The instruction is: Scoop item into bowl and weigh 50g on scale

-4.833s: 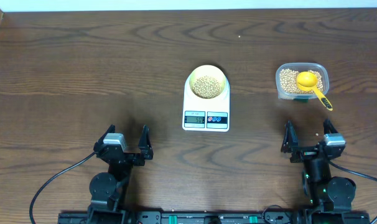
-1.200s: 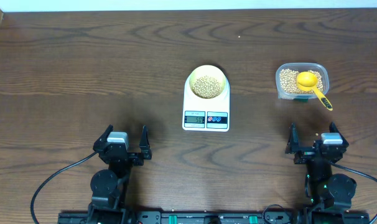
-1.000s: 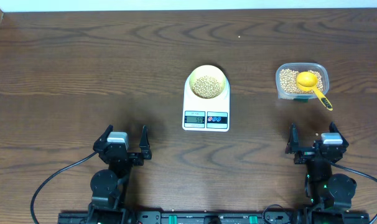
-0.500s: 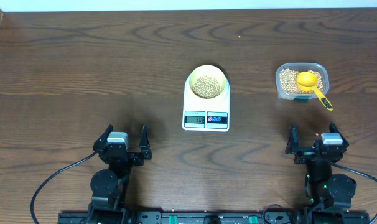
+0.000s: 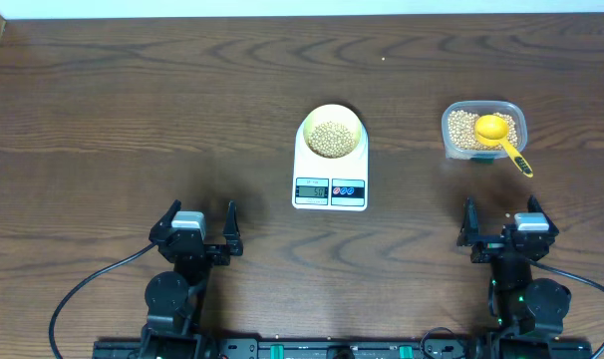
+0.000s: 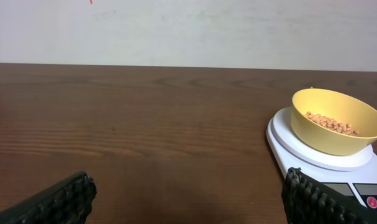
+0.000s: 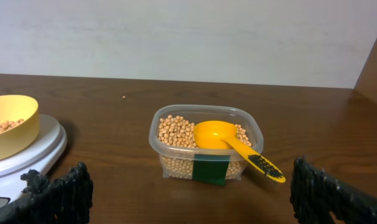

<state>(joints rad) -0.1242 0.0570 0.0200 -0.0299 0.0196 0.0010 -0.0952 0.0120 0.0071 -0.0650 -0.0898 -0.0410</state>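
The soybeans (image 5: 331, 138) are lying in the pale yellow-green bowl (image 5: 309, 125), which is sitting on the platform of the white kitchen scale (image 5: 330, 189). That is well ahead of the left gripper (image 5: 201, 214) and off to its right. The display is too small for me to read, so I cannot say whether it is showing 50 g.

Straight ahead of the right gripper (image 5: 499, 214), the yellow scoop (image 5: 492, 128) is resting on the beans left in the clear tub (image 5: 481, 104), with its handle hanging over the near rim.

Hardly anything is changing. The right arm is sitting a touch further back than a few seconds ago, and for the last second nothing on the desk (image 5: 133, 120) is shifting at all. Both grippers are released, jaws spread wide, gripping nothing. To me that is looking like a finished weighing, with both arms parking.
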